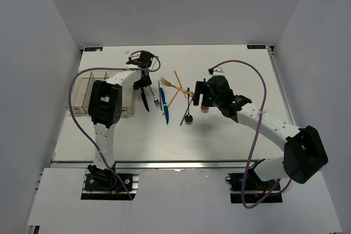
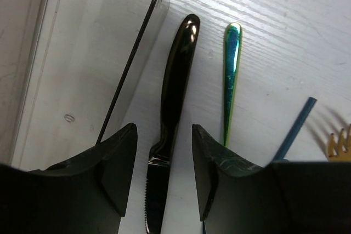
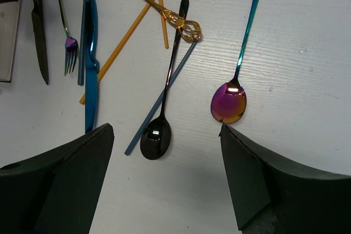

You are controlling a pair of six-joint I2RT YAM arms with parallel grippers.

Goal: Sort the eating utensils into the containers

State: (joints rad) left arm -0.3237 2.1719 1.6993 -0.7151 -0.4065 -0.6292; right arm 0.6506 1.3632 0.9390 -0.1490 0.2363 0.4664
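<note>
Looking down, we see our left gripper [image 2: 164, 172] partly open, straddling the glossy black serrated knife [image 2: 174, 86] right beside the clear plastic bins [image 1: 82, 89] at the left edge of the white table [image 1: 230, 141]. Our right gripper [image 3: 164, 176] hangs open mid-table over a black long-handled spoon [image 3: 155, 138].

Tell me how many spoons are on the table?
2. The black spoon crosses a blue stick; the purple-bowled spoon lies apart to its right in the right wrist view. Others may be hidden.

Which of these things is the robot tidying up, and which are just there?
For the job: black metal knife, blue metal knife, gold fork, black spoon, rainbow spoon, orange sticks, clear plastic bins.
Just there: purple cables, white table.
</note>
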